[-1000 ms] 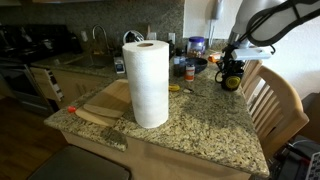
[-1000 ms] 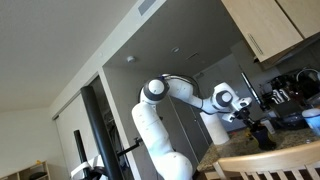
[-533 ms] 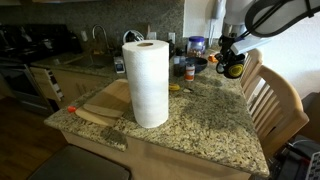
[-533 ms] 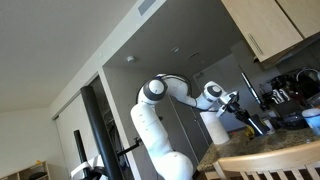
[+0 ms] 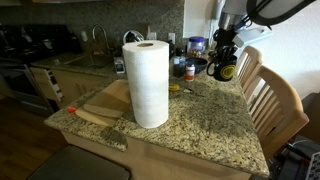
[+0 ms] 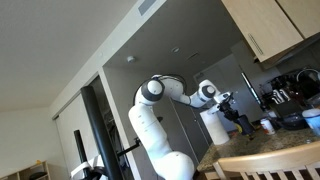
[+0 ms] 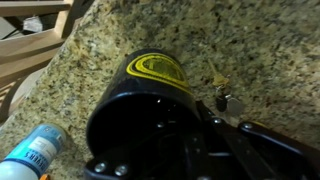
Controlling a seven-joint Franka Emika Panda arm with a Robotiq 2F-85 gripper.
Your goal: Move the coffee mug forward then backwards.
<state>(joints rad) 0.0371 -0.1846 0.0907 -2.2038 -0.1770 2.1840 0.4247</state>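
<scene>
Black ceramic coffee mug point(image 7: 150, 95) with a yellow emblem is at the far end of the granite counter point(image 5: 200, 120), with the gripper point(image 5: 222, 56) clamped on its rim. Such a one-sided rim hold could let it tilt, slip, or knock the blue-lidded jar point(image 5: 196, 46) nearby.

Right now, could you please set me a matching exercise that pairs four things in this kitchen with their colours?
Things:
1. mug
2. paper towel roll
3. jar lid
4. chair

Colours:
A. white
B. light wood
C. black with a yellow emblem
D. blue

Pairs: 1-C, 2-A, 3-D, 4-B.
</scene>
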